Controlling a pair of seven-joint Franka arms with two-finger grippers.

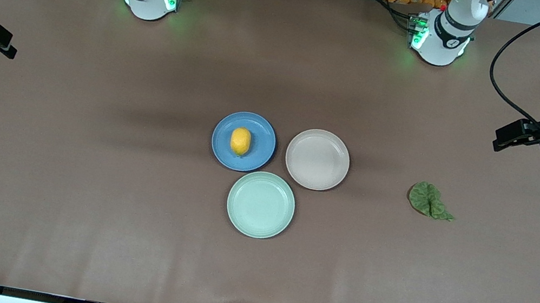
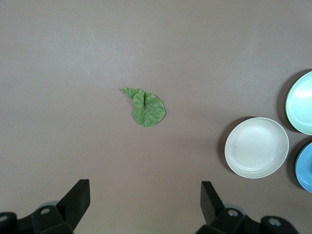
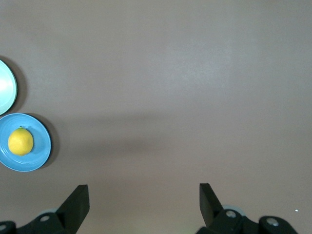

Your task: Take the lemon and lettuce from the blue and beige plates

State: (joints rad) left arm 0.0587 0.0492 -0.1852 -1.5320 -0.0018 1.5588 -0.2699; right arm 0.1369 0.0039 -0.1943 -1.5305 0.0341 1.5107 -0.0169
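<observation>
Item 1, lemon point(image 1: 240, 141): sitting on the blue plate point(image 1: 257, 157), just left of centre in the front view. Not yet picked.

Item 2, lettuce point(image 1: 430, 201): lying flat on the bare table point(image 1: 76, 196), right of centre in the front view, well apart from the beige plate point(image 1: 317, 159) and toward the left arm's end. It is not sitting on any plate, so this half of the task is reading as already done, or else the leaf never started on the beige plate; the frames are not settling which.

Item 3, beige plate: sitting empty beside the blue plate.

Item 4, green plate point(image 1: 260, 204): sitting empty, lower centre of the front view, nearer the front camera than the other two and almost touching both.

Item 5, left gripper point(image 2: 144, 202): hanging at the right edge of the front view, fingers spread wide and holding nothing, looking down on the lettuce from above. Waiting.

Item 6, right gripper point(image 3: 144, 202): hanging at the left edge of the front view, fingers spread wide and empty, the lemon showing at the lower left of its wrist view.

Remaining, by judgement: the lemon is awaiting lifting from the blue plate.
</observation>
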